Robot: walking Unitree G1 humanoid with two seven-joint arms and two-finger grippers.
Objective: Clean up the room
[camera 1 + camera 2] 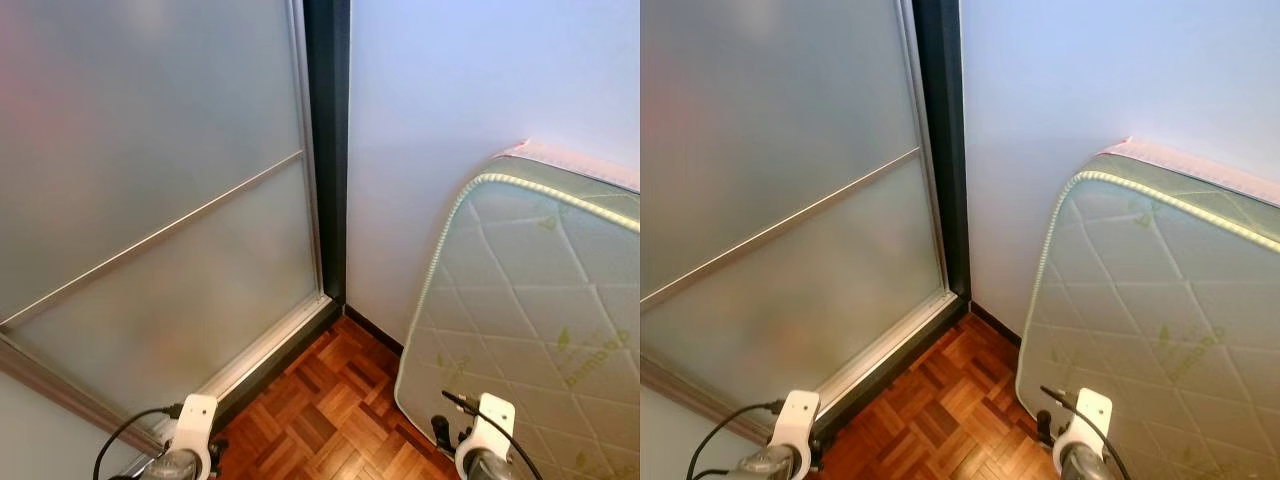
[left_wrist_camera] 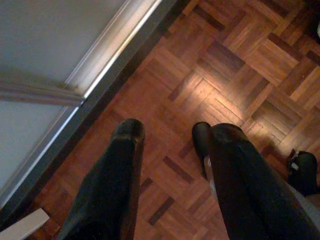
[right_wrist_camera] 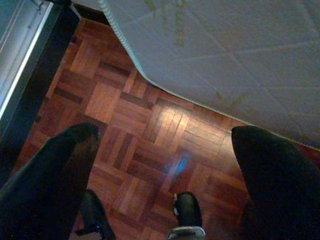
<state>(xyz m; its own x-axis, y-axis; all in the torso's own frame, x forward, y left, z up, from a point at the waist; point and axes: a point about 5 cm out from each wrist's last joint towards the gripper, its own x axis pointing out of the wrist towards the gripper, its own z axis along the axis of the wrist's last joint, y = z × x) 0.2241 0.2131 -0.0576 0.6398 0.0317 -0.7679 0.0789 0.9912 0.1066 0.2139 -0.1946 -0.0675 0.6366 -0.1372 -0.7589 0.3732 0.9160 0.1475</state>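
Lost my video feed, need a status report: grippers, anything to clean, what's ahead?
Left gripper open, empty, low over parquet floor. Right gripper open, empty. Facing corner: frosted sliding door, quilted mattress against wall. No clutter seen.

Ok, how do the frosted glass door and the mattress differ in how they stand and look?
The glass door stands on the robot's left, set in a metal track; the mattress stands on the right, on edge on the parquet floor against the white wall. The door is smooth, frosted grey with a metal crossbar; the mattress is quilted, cream, with green print. The door has a square frame; the mattress has rounded corners. Both stand upright near the same corner.
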